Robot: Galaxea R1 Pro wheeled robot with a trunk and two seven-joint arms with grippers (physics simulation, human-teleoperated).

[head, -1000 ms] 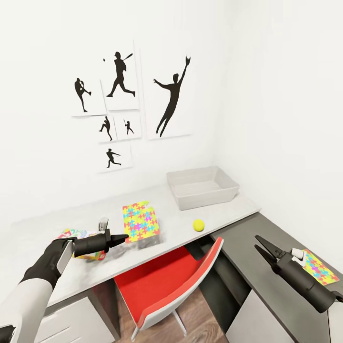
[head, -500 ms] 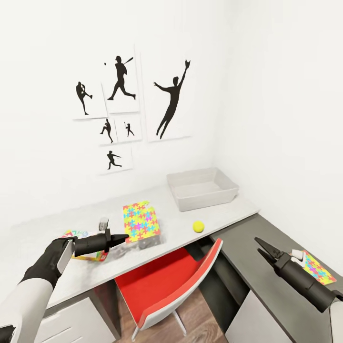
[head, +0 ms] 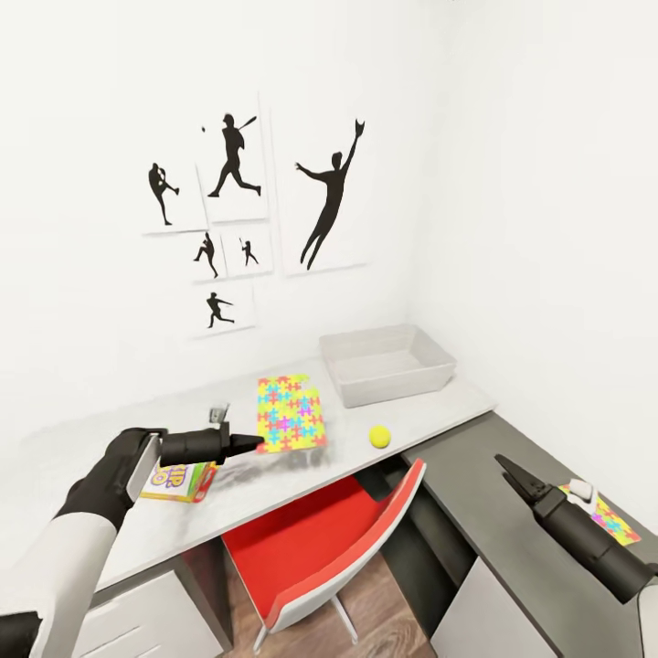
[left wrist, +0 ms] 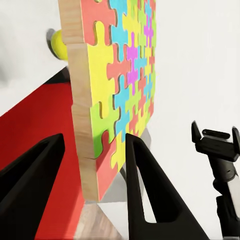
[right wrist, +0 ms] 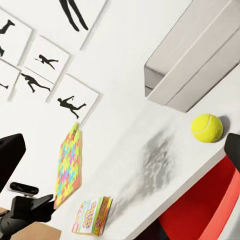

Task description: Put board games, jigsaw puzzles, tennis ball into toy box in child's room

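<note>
My left gripper (head: 256, 445) is shut on the edge of a jigsaw puzzle (head: 291, 413), holding it tilted just above the pale table (head: 429, 411). In the left wrist view the puzzle (left wrist: 120, 75) sits between the two fingers. The SKIP BO board game (head: 179, 480) lies on the table below my left wrist. The tennis ball (head: 380, 436) rests near the table's front edge, and the grey toy box (head: 388, 364) stands empty behind it. My right gripper (head: 508, 468) hovers open over the lower dark desk, beside a second jigsaw puzzle (head: 605, 518).
A red chair (head: 329, 539) is tucked under the table between my arms. The dark-grey lower desk (head: 493, 512) runs along the right wall. The small white object (head: 580, 491) by the second puzzle is my right wrist camera. Baseball silhouette pictures (head: 238, 210) hang above the table.
My left gripper has lifted the jigsaw puzzle off the table and carried it right, toward the toy box, uncovering the SKIP BO box. The right gripper has turned and sunk slightly.
</note>
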